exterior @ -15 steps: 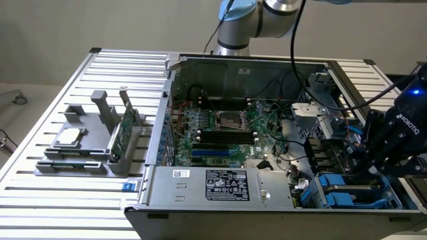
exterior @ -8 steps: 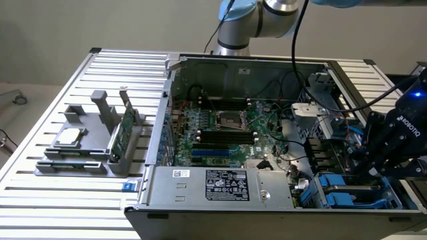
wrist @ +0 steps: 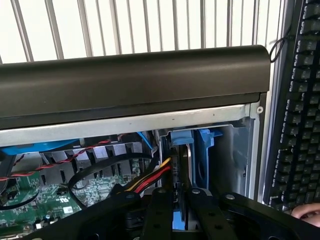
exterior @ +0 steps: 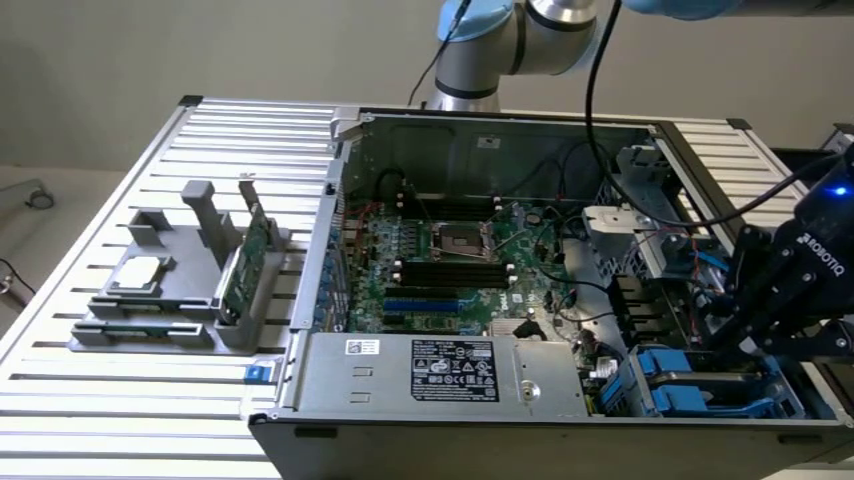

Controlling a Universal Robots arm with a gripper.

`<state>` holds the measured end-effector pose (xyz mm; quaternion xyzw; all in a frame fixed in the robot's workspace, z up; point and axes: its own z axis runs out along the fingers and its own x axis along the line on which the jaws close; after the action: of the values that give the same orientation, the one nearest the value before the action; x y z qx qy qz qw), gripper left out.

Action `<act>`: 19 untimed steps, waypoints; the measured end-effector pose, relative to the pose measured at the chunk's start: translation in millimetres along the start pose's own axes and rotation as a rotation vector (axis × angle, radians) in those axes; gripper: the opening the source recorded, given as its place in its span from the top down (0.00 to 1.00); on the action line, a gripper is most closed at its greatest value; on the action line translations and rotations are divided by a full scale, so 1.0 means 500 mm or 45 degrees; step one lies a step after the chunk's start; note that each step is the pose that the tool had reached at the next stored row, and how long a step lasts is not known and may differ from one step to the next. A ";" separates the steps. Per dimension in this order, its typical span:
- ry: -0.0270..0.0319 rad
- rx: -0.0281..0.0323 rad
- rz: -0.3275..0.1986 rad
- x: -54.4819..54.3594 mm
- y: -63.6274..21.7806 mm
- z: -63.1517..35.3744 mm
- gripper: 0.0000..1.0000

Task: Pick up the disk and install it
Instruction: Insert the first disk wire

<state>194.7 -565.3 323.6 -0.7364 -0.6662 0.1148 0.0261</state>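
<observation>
The disk (wrist: 200, 155) stands on edge in the drive bay at the front corner of the open computer case (exterior: 441, 420). Its blue carrier rail and thin silver edge face the wrist camera. My gripper (wrist: 178, 207) reaches down into that bay, and its black fingers (wrist: 161, 202) sit close together on either side of the disk's blue-railed edge, shut on it. In the exterior view the gripper (exterior: 758, 345) hangs low at the right, over the blue carriers (exterior: 681, 380) in the bay. Its fingertips are hidden there behind the case parts.
Red, yellow and black cables (wrist: 150, 177) run right beside the disk. The motherboard (exterior: 441, 255) and power supply (exterior: 427, 365) sit in the case. A grey fixture (exterior: 174, 290) with a green card and a chip stands at the exterior view's left. A keyboard (wrist: 300, 100) and a hand (wrist: 307, 210) lie beside the case.
</observation>
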 end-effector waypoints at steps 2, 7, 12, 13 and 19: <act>-0.0001 0.0024 0.000 -0.001 0.001 0.002 0.84; -0.0021 0.0070 -0.001 -0.006 0.002 0.005 0.84; -0.0014 0.0086 -0.001 -0.008 0.003 0.007 0.82; 0.0004 0.0089 -0.001 -0.008 0.003 0.008 0.79; -0.0018 0.0198 -0.002 -0.009 0.000 -0.007 0.52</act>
<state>195.1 -569.5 327.9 -0.7355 -0.6660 0.1205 0.0314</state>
